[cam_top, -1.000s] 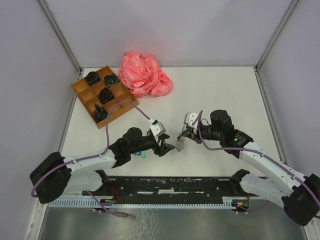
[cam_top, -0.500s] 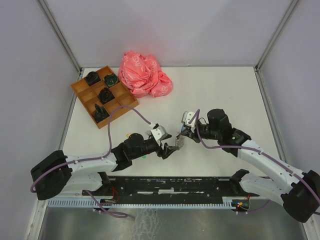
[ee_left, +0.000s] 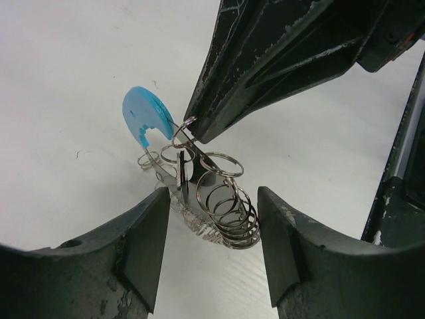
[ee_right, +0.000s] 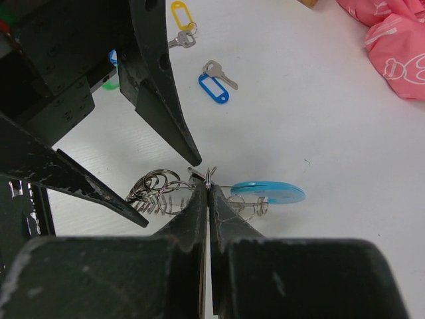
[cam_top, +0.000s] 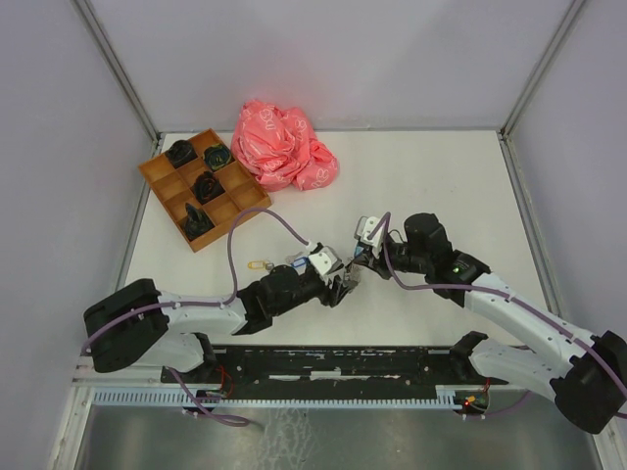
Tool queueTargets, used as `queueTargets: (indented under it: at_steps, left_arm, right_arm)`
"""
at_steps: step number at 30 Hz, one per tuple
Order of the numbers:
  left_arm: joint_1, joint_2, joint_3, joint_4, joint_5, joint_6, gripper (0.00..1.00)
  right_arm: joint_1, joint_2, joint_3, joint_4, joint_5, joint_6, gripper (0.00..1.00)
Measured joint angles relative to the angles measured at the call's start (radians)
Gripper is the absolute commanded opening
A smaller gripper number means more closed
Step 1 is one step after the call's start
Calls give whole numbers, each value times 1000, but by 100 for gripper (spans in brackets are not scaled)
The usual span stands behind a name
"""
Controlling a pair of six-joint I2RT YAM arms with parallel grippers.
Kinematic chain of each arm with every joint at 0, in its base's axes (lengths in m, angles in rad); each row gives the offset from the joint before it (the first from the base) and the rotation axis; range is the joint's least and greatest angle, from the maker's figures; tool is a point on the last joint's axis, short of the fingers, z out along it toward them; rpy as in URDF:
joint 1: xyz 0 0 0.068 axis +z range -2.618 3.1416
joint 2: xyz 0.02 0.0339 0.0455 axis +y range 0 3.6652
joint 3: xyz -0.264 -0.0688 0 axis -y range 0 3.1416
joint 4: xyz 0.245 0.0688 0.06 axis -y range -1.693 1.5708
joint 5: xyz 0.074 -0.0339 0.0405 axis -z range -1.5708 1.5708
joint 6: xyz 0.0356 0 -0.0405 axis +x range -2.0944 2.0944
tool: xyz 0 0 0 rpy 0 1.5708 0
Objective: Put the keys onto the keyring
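Seen from above, the left arm has swung across within the last second. The left pincer point(cam_top: 343, 285), which stood apart before, now sits right against the right pincer point(cam_top: 359, 266), which has barely shifted. Where the two meet, they hide most of the keyring point(ee_left: 219, 199), a cluster of silver wire loops with a light blue curved plastic piece, which lies between the two tips. Behind the left pincer, a small silver key with a yellow plastic tag point(cam_top: 260, 264) now lies uncovered on the white bench point(cam_top: 441, 186). This looks like a second grip being set up on the ring. Neither pincer carries a key, so threading has probably not begun.

In the left wrist view, the left pincer point(ee_left: 212, 199) is spread, with one finger on either side of the wire loops. A gap shows on each side, so it seems not to touch them. The loops hang in the air just ahead of it, and the blue piece stands up beyond its left finger. The right pincer point(ee_left: 194, 133) comes down from above, pressed together on one small loop at the top of the cluster.

In the right wrist view, the right pincer point(ee_right: 208, 189) pinches that loop at its very tips, with the coil to its left and the blue piece to its right. The left pincer's dark fingers point(ee_right: 163, 100) straddle the coil. A silver key with a blue tag point(ee_right: 214, 86) lies well beyond both pincers, and the yellow-tagged key lies farther still.
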Motion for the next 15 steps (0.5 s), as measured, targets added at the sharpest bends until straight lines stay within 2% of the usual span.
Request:
queueTargets:
  at_steps: [6,15]
  left_arm:
    - [-13,48,13,32,-27,-14,52]
    - [-15,55,17,23,-64,-15,26]
  right_arm:
    - [4,6,0,1,0,16,1]
    - [7,7,1,0,1,30,3]
